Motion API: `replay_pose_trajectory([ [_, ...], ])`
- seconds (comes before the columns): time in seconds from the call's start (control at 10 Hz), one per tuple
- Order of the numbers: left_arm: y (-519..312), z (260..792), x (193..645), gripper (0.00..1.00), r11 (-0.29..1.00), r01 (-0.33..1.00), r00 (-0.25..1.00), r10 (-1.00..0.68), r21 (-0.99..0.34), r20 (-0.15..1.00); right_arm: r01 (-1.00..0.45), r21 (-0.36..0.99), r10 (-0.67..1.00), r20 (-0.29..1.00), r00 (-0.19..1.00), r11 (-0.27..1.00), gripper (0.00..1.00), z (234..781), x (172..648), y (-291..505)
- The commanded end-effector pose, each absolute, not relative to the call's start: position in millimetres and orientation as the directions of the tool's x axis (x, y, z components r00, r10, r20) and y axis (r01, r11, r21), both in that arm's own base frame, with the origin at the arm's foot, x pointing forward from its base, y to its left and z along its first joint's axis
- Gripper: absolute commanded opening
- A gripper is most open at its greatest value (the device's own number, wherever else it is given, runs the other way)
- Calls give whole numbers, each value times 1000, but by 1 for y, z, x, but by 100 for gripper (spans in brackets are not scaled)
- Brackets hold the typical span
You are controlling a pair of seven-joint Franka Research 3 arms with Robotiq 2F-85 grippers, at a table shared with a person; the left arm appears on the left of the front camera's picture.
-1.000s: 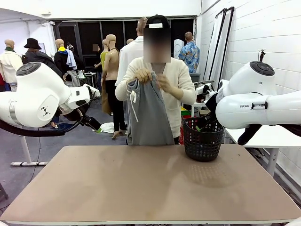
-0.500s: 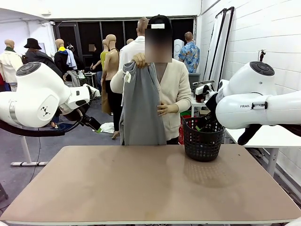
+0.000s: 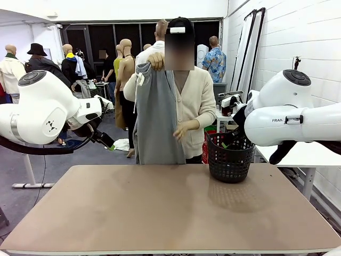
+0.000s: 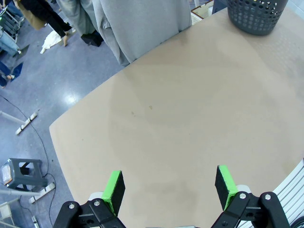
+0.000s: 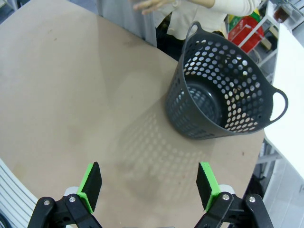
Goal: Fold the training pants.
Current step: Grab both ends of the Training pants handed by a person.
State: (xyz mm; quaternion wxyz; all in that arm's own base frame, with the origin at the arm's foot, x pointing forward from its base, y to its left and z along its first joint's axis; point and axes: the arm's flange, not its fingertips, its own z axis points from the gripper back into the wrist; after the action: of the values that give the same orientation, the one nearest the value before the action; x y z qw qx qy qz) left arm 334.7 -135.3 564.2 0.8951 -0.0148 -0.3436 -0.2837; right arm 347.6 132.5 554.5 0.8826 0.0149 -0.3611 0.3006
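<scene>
Pants [image 3: 157, 117] now hang higher from person's hand [image 3: 156, 62], at table's [image 3: 160, 213] far edge. Left gripper [image 4: 168, 187] and right gripper [image 5: 149, 185] both wide open, empty. Risk: pants land bunched against basket [image 3: 230, 157], blocking right-side grasp.

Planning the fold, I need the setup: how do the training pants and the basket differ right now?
The training pants hang in the air from the person's raised hand; the basket stands on the table. The pants are light grey cloth; the basket is dark and perforated. Both are at the table's far side.
</scene>
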Motion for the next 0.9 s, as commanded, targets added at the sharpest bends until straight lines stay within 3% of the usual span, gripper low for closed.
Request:
replay_pose_trajectory([
  [0.0,-135,564,335,100,839,521,607,-493,156,624,-541,-191,520,647,558,819,100,555,348,133],
  [0.8,-135,564,335,100,839,521,607,-493,156,624,-541,-191,520,647,558,819,100,555,348,133],
])
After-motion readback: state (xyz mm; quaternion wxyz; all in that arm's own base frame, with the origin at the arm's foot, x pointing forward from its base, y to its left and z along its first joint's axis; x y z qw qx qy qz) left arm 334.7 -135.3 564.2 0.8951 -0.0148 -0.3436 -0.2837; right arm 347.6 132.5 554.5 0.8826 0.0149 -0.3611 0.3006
